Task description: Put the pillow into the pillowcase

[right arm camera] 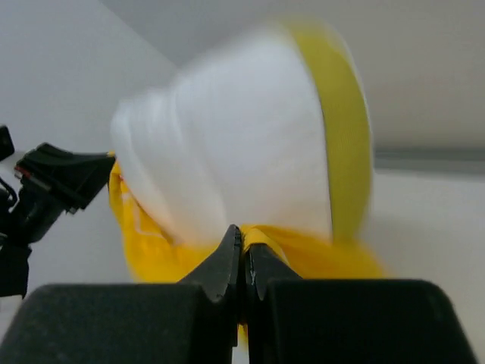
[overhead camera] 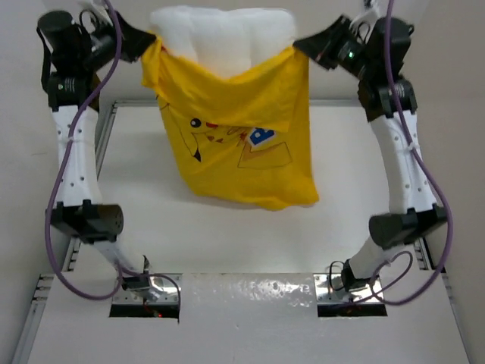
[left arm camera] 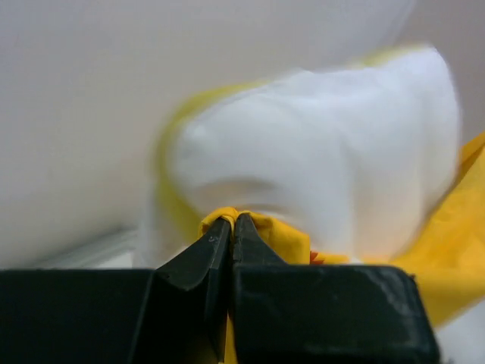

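The bright yellow pillowcase (overhead camera: 239,144) hangs in the air over the back of the table, stretched between both arms, its cartoon print facing the camera. The cream-white pillow (overhead camera: 223,38) stands partly inside it, its upper half poking out of the open mouth. My left gripper (overhead camera: 151,39) is shut on the mouth's left corner, and my right gripper (overhead camera: 297,47) on the right corner. In the left wrist view the gripper (left arm camera: 231,221) pinches yellow pillowcase (left arm camera: 284,235) fabric below the pillow (left arm camera: 318,167). In the right wrist view the gripper (right arm camera: 244,233) pinches the pillowcase (right arm camera: 318,258) hem; the pillow (right arm camera: 235,152) shows its yellow-green edge band (right arm camera: 341,129).
The white table (overhead camera: 227,235) lies under the hanging cloth, framed by metal rails (overhead camera: 98,152) at its sides. Both arm bases (overhead camera: 144,284) stand at the near edge. A pale wall lies behind the arms.
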`<state>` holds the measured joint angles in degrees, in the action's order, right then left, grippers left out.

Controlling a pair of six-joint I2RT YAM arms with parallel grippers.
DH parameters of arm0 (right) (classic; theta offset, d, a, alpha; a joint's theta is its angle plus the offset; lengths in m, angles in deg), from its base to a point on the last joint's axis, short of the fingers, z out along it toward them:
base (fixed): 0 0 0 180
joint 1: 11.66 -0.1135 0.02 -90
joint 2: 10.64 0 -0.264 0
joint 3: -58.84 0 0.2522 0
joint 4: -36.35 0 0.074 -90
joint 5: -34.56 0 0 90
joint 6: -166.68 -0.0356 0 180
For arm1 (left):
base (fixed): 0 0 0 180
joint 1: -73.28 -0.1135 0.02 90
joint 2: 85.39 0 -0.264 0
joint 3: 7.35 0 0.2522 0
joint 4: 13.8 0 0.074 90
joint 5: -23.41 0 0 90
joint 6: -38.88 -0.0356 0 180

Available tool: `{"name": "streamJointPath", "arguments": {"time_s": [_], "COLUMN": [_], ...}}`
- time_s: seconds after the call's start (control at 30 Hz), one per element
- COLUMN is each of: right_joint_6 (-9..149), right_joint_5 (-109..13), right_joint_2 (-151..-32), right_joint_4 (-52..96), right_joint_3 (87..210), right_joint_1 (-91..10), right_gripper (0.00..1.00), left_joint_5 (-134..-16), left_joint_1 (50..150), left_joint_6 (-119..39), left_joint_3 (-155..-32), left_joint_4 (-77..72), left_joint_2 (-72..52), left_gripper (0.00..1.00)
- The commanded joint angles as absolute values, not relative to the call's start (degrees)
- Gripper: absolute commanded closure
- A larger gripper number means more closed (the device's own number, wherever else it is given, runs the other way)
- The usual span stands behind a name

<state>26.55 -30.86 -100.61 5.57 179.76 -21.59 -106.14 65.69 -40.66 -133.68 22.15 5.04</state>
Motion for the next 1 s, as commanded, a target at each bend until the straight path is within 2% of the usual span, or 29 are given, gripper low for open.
{"name": "streamJointPath", "arguments": {"time_s": [0.0,0.03,0.07,0.1,0.13,0.17,0.2,0.23,0.27,0.33,0.37,0.4,0.43,0.47,0.5,0.53,0.57,0.6,0.63,0.67,0.7,0.73,0.77,0.8,0.83,0.87,0.9,0.93,0.97], "right_joint_6": [28.77,27.91,28.42,31.73,30.63,25.40,17.08,20.13,29.04,27.13,27.63,29.29,29.74,20.17,16.42,21.17,25.13,25.78,23.27,22.20,24.45,24.91,19.52,16.94,15.96,20.82,23.30,24.46,27.08], "right_joint_5": [-34.95,-32.70,-29.55,-27.51,-29.93,-32.22,-32.85,-31.98,-34.76,-36.11,-31.50,-28.93,-28.73,-33.25,-32.16,-30.67,-33.70,-35.56,-34.19,-31.39,-31.10,-35.45,-37.58,-30.81,-28.66,-29.59,-31.60,-31.36,-29.45], "right_joint_2": [-111.66,-113.71,-111.73,-107.97,-96.36,-92.41,-92.03,-95.33,-107.28,-114.76,-112.26,-108.15,-102.28,-96.65,-95.20,-99.36,-112.20,-116.50,-115.24,-110.44,-96.73,-91.29,-89.75,-91.65,-98.81,-103.14,-107.80,-112.63,-112.07], "right_joint_4": [7.08,4.51,0.57,-0.08,10.26,25.77,36.02,27.42,16.11,8.27,5.74,2.75,9.95,23.50,35.39,29.24,12.99,11.61,14.47,18.24,22.37,30.68,36.50,34.21,32.01,22.33,17.19,8.78,8.70], "right_joint_3": [229.67,232.45,222.21,209.40,174.91,165.08,167.15,180.05,215.25,232.68,226.91,216.33,198.90,169.23,168.68,195.82,215.75,229.18,225.75,213.18,197.31,165.74,161.77,165.73,174.73,200.92,213.89,226.55,225.11], "right_joint_1": [-18.78,-18.26,-18.34,-21.56,-23.76,-24.22,-21.44,-19.93,-19.66,-18.26,-17.99,-19.73,-22.01,-22.90,-20.99,-18.36,-18.34,-18.34,-16.77,-15.10,-17.35,-19.98,-19.92,-17.48,-15.81,-15.09,-15.35,-15.09,-15.26], "right_gripper": [1.00,1.00,1.00,1.00,1.00,1.00,1.00,1.00,1.00,1.00,1.00,1.00,1.00,1.00,1.00,1.00,1.00,1.00,1.00,1.00,1.00,1.00,1.00,1.00,1.00,1.00,1.00,1.00,1.00], "left_joint_5": [-106.29,-108.84,-110.61,-110.45,-109.23,-106.96,-104.24,-103.86,-103.68,-108.49,-110.95,-110.19,-108.71,-103.82,-102.90,-101.50,-100.53,-101.56,-104.36,-109.78,-108.44,-107.04,-102.76,-101.32,-100.70,-99.13,-99.55,-104.86,-106.83], "left_joint_1": [65.20,65.46,67.37,68.26,66.88,65.47,64.50,64.32,64.49,63.53,65.18,66.68,67.30,65.39,64.15,63.53,63.27,62.48,62.12,63.77,66.14,67.90,67.23,66.44,66.34,66.25,65.29,64.94,66.15], "left_joint_6": [-41.90,-42.41,-44.42,-50.18,-48.67,-44.65,-40.61,-42.92,-43.64,-40.31,-42.13,-51.29,-53.47,-47.92,-46.13,-47.24,-46.21,-44.11,-43.22,-47.04,-51.42,-53.90,-48.19,-46.82,-47.51,-46.90,-44.72,-44.61,-47.48], "left_joint_3": [-182.47,-184.74,-177.80,-166.68,-138.90,-130.27,-128.62,-148.18,-164.03,-185.28,-181.37,-172.63,-143.66,-133.27,-130.13,-144.71,-159.82,-172.77,-184.03,-180.58,-172.28,-143.83,-132.58,-132.73,-143.26,-159.03,-173.19,-187.34,-184.87], "left_joint_4": [20.14,24.44,36.31,37.04,19.04,7.81,-1.01,-1.44,7.51,13.46,27.59,33.82,32.14,16.12,8.56,8.05,10.74,12.42,18.27,24.85,31.44,24.20,15.86,8.56,6.13,10.63,12.59,19.92,27.30], "left_joint_2": [17.30,19.35,17.63,8.65,2.65,-1.85,-4.25,1.21,7.01,17.92,17.09,9.86,4.05,-0.36,-2.75,0.53,5.70,15.23,17.07,16.30,9.16,3.43,-1.06,-3.89,-0.44,4.99,15.75,17.94,17.36], "left_gripper": [1.00,1.00,1.00,1.00,1.00,1.00,1.00,1.00,1.00,1.00,1.00,1.00,1.00,1.00,1.00,1.00,1.00,1.00,1.00,1.00,1.00,1.00,1.00,1.00,1.00,1.00,1.00,1.00,1.00]}}
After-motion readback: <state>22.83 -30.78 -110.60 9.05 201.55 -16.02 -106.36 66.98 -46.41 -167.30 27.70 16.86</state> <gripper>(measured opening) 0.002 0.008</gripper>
